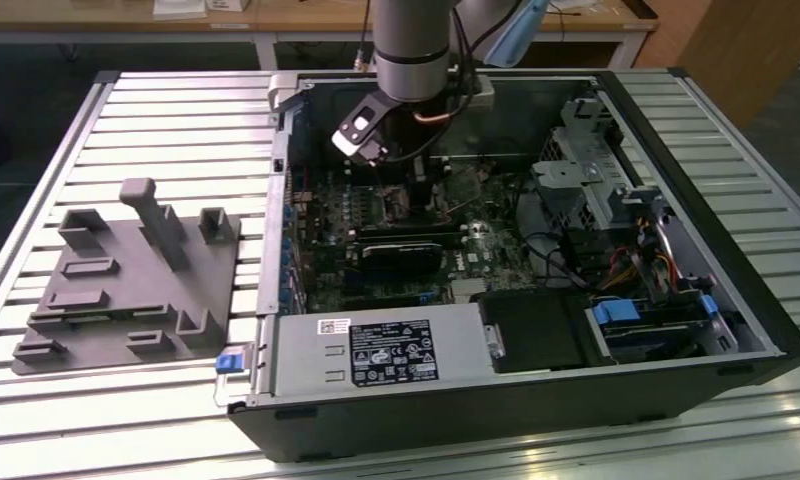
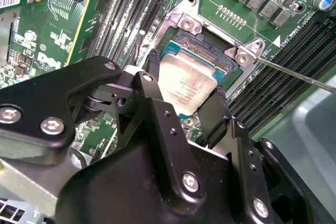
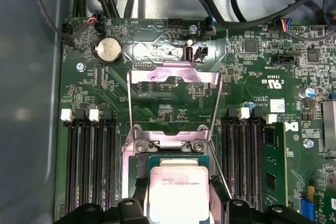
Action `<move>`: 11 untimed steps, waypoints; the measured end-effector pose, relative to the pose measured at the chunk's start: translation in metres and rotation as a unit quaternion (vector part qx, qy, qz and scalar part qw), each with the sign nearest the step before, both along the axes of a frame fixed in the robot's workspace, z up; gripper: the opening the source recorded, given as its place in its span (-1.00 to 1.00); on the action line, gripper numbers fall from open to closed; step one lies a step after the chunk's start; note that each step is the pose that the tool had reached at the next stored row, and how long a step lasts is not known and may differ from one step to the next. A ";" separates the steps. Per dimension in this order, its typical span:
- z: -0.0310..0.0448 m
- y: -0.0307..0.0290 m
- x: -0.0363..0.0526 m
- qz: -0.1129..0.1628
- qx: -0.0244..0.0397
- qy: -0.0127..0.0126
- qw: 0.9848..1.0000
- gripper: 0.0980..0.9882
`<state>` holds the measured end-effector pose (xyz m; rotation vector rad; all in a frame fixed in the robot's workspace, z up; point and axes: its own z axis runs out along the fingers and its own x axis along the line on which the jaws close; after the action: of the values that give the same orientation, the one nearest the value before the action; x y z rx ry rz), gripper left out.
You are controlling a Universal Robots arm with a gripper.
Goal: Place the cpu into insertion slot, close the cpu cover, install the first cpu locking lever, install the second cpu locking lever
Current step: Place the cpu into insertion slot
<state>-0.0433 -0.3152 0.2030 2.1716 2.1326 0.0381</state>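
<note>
The fingers pinch the cpu between them by opposite edges, over the open insertion slot; cpu cover raised

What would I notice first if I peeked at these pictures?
The shiny square cpu, held by the black gripper at its socket on the green motherboard. Nearby, the silvery cpu cover is flipped open. In the exterior view, the arm reaches down into an open computer case.

Open cpu cover, cpu in gripper
</note>
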 end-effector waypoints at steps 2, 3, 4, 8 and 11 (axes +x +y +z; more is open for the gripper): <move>-0.0008 0.0002 -0.0002 -0.002 0.000 0.000 1.000 0.00; -0.0013 0.0003 -0.0003 -0.003 0.000 0.000 1.000 0.00; -0.0018 0.0004 -0.0005 -0.003 0.000 0.000 1.000 0.00; -0.0038 0.0004 -0.0014 -0.003 0.000 0.000 1.000 0.00; -0.0048 0.0004 -0.0017 0.003 0.002 0.000 1.000 0.00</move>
<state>-0.0450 -0.3147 0.1981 2.1674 2.1406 0.0426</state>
